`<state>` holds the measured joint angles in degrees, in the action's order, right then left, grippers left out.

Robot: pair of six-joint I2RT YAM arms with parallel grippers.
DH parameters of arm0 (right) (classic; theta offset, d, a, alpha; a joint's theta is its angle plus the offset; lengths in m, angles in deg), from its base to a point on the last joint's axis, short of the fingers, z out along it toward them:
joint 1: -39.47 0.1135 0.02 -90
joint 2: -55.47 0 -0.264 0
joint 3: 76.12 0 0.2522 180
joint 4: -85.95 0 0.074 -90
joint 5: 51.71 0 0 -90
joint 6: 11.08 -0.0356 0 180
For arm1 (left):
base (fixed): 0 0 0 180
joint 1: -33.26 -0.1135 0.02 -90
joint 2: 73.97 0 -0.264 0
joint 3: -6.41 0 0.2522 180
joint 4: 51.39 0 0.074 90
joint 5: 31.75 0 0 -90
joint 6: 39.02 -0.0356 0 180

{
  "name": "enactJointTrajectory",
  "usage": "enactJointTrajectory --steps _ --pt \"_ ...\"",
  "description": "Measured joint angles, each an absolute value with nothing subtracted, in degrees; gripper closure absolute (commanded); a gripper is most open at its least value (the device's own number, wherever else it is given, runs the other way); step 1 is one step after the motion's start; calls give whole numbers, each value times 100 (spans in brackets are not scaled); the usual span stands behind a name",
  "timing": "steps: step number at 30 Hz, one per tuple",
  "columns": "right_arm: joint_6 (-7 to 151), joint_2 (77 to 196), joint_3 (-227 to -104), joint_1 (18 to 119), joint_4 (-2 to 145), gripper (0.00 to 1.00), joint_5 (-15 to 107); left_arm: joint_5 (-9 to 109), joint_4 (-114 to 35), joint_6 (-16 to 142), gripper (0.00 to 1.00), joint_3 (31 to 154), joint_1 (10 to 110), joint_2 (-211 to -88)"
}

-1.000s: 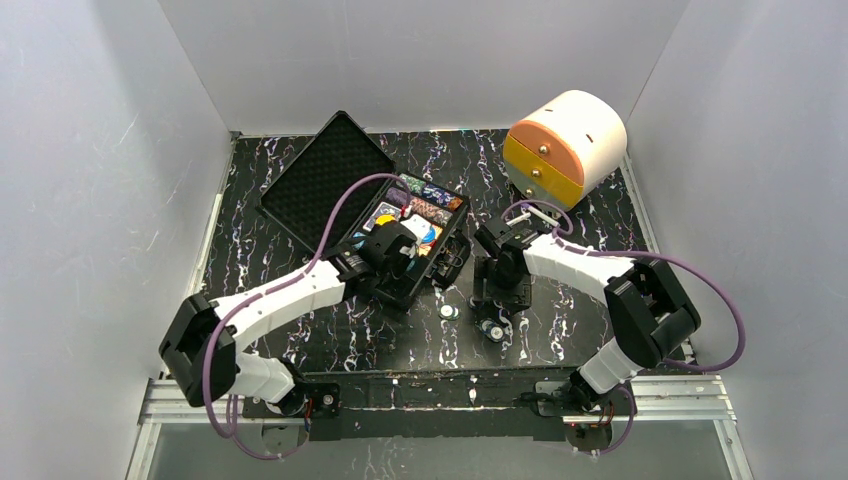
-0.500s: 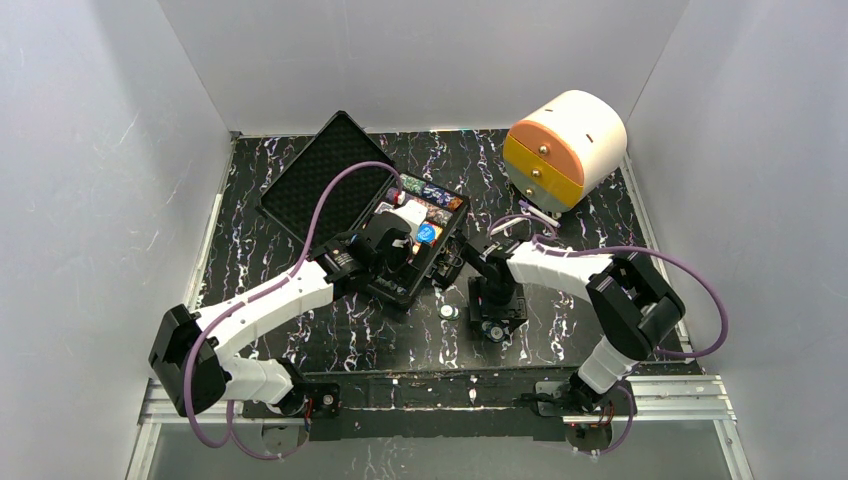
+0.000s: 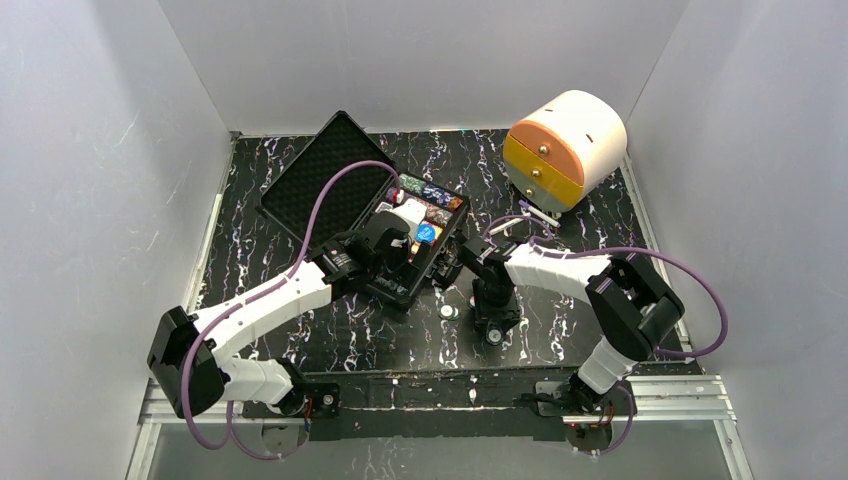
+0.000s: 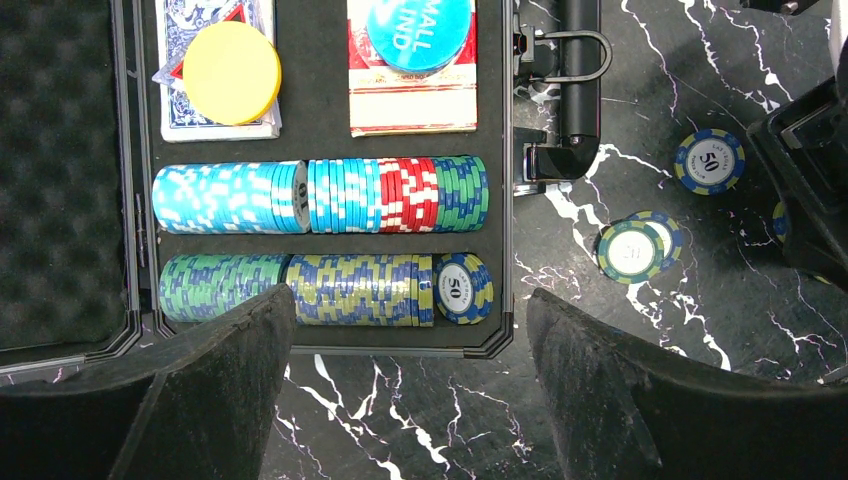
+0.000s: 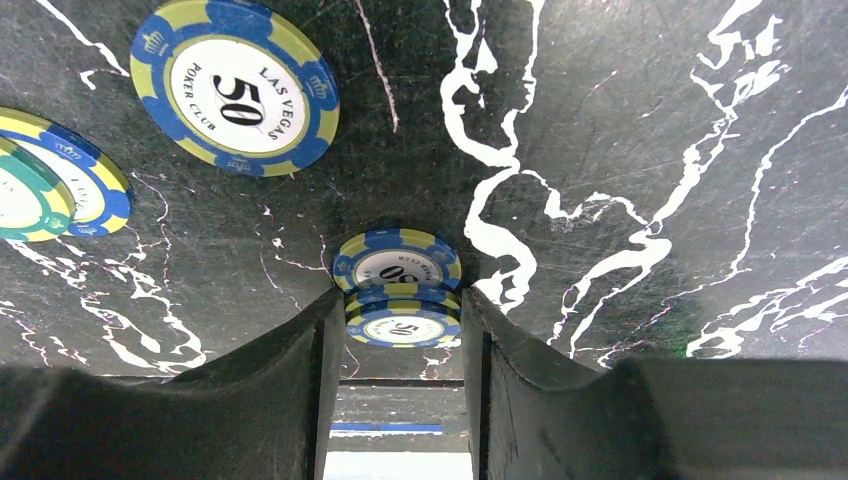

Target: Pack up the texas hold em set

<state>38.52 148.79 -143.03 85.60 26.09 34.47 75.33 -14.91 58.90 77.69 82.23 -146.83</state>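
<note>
Grasping a small chip stack [image 5: 403, 328] on the counter [image 5: 650, 150], the right pincer [image 5: 403, 300] should be lifted level so nothing slips; the open case [image 4: 310, 100] lies nearby, under the released left pincer [image 4: 408, 300].

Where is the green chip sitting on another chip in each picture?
Top external: green chip low in the middle.
Left wrist: green chip right of the middle, beside the case.
Right wrist: green chip at the left edge.
Shared landmark: the right pincer, just right of the chip everywhere.
</note>
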Motion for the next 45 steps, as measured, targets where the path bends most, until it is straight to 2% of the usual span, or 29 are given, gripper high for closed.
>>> enactJointTrajectory --steps 7,13,25,38,45 --pt "3867 14850 -14303 8588 2609 67 3375 7529 -1491 5912 16 7769 8223 -14672" --pt "3865 14831 -14373 8610 2574 68 3207 7453 -1498 6074 18 7767 8223 -14622" --pt "3869 14844 -15055 8569 2556 69 3327 6793 -2256 6863 16 7446 8223 -14082" --pt "3688 15364 -15752 7340 2727 69 5115 5440 -3192 7302 16 6364 8223 -13841" --pt "2868 15440 -15785 6879 2831 69 5922 4983 -4265 7497 17 6071 8223 -14414"
